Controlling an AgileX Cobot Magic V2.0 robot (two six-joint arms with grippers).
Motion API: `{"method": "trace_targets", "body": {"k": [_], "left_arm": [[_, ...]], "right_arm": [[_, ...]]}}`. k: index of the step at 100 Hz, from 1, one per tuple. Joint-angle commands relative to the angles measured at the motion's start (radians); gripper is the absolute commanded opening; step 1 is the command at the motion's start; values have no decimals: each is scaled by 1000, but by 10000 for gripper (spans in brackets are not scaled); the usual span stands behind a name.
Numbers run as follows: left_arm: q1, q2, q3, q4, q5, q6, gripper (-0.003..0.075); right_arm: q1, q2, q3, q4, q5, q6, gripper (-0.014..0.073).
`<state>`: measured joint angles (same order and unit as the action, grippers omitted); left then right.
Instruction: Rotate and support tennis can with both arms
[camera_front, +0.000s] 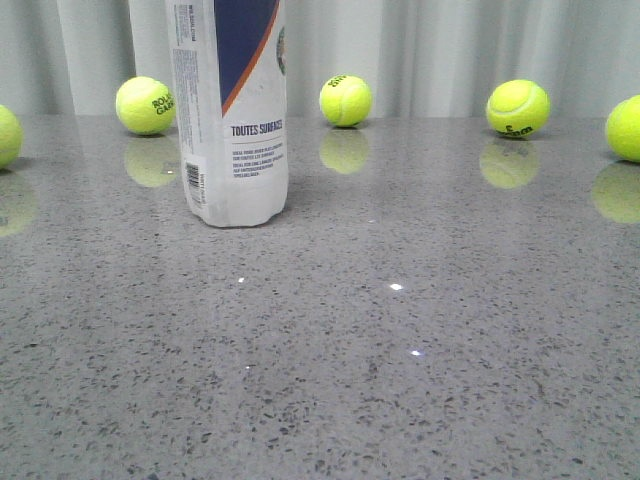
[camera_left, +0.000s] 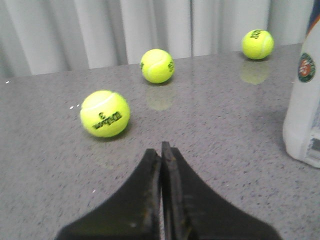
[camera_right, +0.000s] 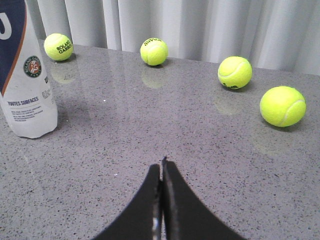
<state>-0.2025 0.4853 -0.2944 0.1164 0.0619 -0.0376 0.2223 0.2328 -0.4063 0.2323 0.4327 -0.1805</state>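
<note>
The tennis can (camera_front: 232, 110) stands upright on the grey table, left of centre in the front view, its top cut off by the frame. Its white label shows a navy section, an orange stripe and a barcode. It also shows in the left wrist view (camera_left: 305, 105) and in the right wrist view (camera_right: 26, 75), where the round emblem faces the camera. My left gripper (camera_left: 161, 148) is shut and empty, apart from the can. My right gripper (camera_right: 161, 165) is shut and empty, also apart from it. Neither gripper shows in the front view.
Several yellow-green tennis balls lie along the back of the speckled grey table (camera_front: 400, 380) by a white curtain, among them one (camera_front: 145, 105) behind the can, one (camera_front: 346, 100) at the middle and one (camera_front: 518, 108) to the right. A ball (camera_left: 105, 113) lies close ahead of my left gripper.
</note>
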Motion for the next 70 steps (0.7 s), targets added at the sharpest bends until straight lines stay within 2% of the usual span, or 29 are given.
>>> {"method": "trace_targets", "body": {"k": [1, 16, 26, 35, 43, 70], "left_arm": [[43, -75, 57, -32, -107, -12, -19], [96, -223, 192, -73, -107, -4, -19], [123, -339, 272, -137, -107, 66, -19], [144, -437, 339, -150, -107, 72, -19], [154, -534, 338, -150, -13, 72, -19], [163, -517, 340, -144, -48, 72, -19]], "right_arm": [[-4, 8, -24, 8, -76, -1, -67], [-4, 8, -24, 8, -76, -1, -67], [-4, 8, -24, 8, -76, -1, -67], [-4, 8, -24, 8, -76, -1, -67], [-4, 8, -24, 8, -76, -1, -67], [-4, 5, -24, 8, -76, -1, -67]]}}
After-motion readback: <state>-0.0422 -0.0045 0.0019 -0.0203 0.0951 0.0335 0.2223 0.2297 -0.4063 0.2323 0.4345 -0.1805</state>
